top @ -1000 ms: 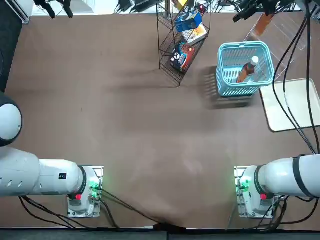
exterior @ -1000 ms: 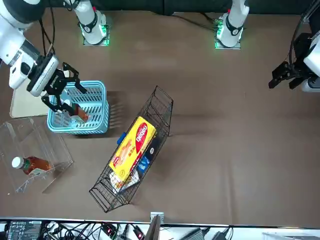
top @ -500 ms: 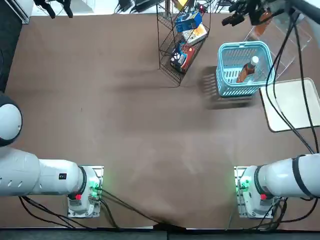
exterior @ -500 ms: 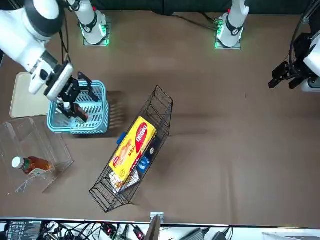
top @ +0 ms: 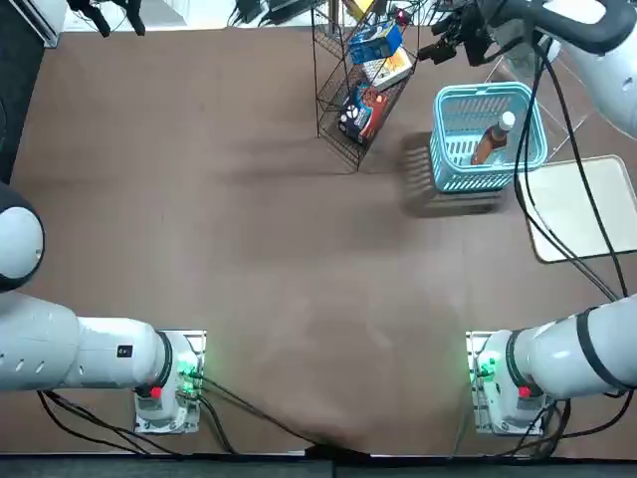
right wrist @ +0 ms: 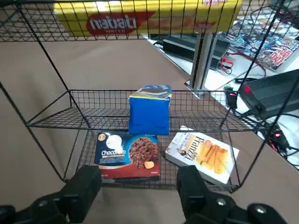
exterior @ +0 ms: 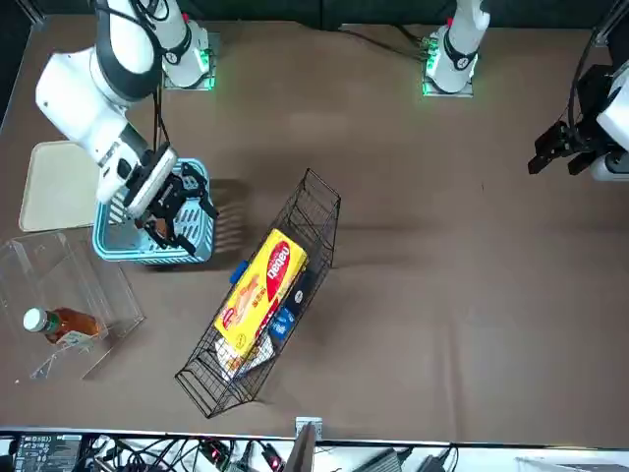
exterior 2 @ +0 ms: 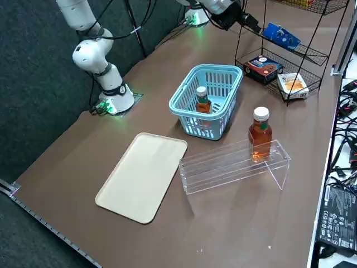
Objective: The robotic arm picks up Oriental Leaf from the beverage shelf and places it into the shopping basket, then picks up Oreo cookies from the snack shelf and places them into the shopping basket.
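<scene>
My right gripper [right wrist: 138,192] is open and holds nothing. It hovers in front of the black wire snack shelf [top: 338,110], between that shelf and the turquoise shopping basket [top: 485,91]. The blue Oreo cookies pack [right wrist: 149,109] stands on the shelf's middle tier, straight ahead of my fingers [right wrist: 83,190] and apart from them. In the top view the Oreo cookies [top: 374,42] are just left of the gripper [top: 430,50]. One Oriental Leaf bottle [exterior 2: 202,100] leans inside the basket. Another amber bottle [exterior 2: 260,133] stands in the clear beverage shelf [exterior 2: 234,164].
On the lowest tier lie a red-and-dark chocolate pack [right wrist: 128,156] and a beige box [right wrist: 202,156]; a yellow box [right wrist: 145,16] lies on the top tier. A cream tray [exterior 2: 144,176] lies near the basket. Cables and equipment crowd the table's far edge.
The right gripper has swung away from above the basket and beverage shelf toward the snack shelf. The bottle in the basket has stayed put.
</scene>
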Motion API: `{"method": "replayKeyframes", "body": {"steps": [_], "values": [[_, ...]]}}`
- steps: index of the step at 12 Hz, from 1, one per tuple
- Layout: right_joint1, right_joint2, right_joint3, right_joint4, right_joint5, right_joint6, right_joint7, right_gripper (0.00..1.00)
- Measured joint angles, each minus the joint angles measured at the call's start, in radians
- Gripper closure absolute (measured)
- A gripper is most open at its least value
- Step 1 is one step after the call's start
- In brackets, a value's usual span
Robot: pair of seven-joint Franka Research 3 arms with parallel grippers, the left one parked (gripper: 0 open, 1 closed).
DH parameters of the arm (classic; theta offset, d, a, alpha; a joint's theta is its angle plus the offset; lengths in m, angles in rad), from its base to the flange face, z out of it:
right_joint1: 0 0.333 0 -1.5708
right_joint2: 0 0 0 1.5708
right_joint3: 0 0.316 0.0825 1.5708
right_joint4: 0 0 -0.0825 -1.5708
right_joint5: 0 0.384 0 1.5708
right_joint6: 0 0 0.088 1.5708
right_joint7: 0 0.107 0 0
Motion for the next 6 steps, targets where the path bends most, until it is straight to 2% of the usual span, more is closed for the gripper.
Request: {"method": "replayKeyframes", "body": {"steps": [2, 6], "values": [[0.004, 0.037, 0.0, 0.016, 0.038, 0.008, -0.033, 0.0], [0.009, 0.11, -0.001, 0.071, 0.047, 0.016, -0.042, 0.0]]}}
